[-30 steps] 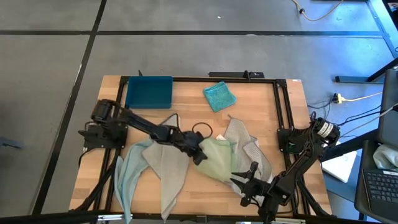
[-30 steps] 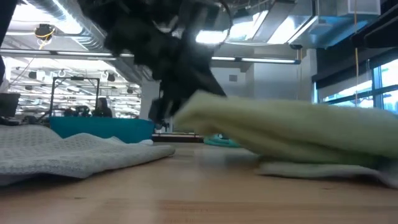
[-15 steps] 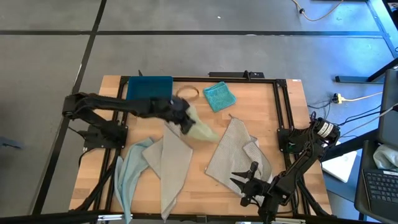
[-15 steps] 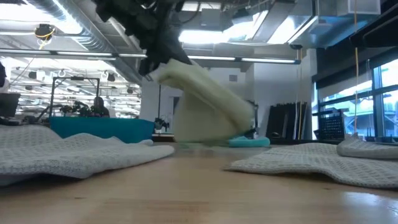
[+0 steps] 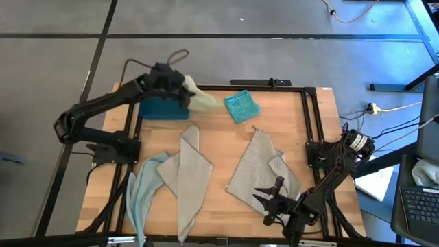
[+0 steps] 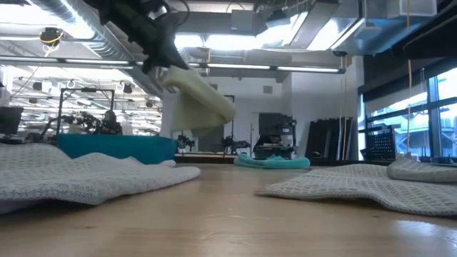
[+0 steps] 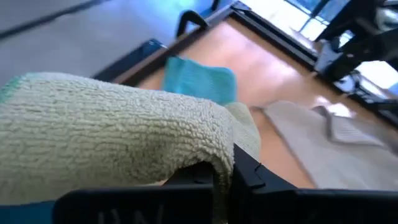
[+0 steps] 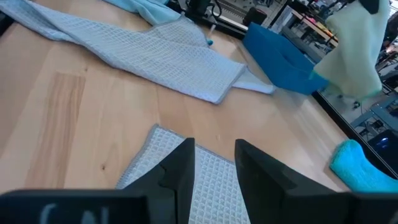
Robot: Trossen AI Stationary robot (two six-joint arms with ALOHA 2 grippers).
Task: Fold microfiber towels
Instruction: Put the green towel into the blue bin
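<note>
Towel, pale green (image 5: 200,101), bunched, clamped in left gripper (image 5: 182,90) above the blue tray (image 5: 159,108) at the table's far edge. Teal towel (image 5: 241,106) folded beside it. Grey towels (image 5: 186,171) (image 5: 264,175) and pale blue towel (image 5: 140,192) spread nearer. Right gripper (image 5: 264,200), fingers parted, hovers over a grey towel.

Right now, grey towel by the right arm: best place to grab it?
Take the grey towel at its far pointed corner, near table centre, coming from above. It lies flat and single-layered there, clear of the other cloths; the near end is bunched beside the right gripper, whose jaws are open.
</note>
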